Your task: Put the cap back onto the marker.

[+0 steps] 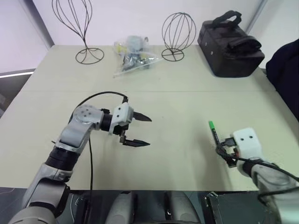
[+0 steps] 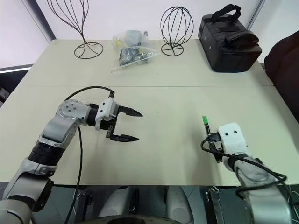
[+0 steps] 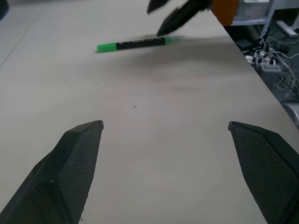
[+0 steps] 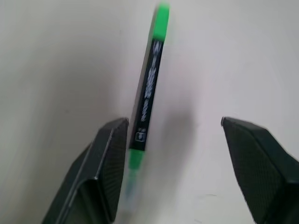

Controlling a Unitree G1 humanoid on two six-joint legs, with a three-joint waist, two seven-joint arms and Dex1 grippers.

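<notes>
marker, slim black stick with glossy green cap.

Black marker, green cap fitted, lying flat on table

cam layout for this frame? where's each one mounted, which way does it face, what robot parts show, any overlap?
Left eye, right eye: head stereo pair, looking forward and down at the table; both arms, left claw, right claw.
Left wrist: looks along its open fingers across the tabletop at the marker; the right claw's tips show beyond it.
Right wrist: looks down between its parted fingers at the marker, close.
Shared: the marker with green cap appears in all four.
</notes>
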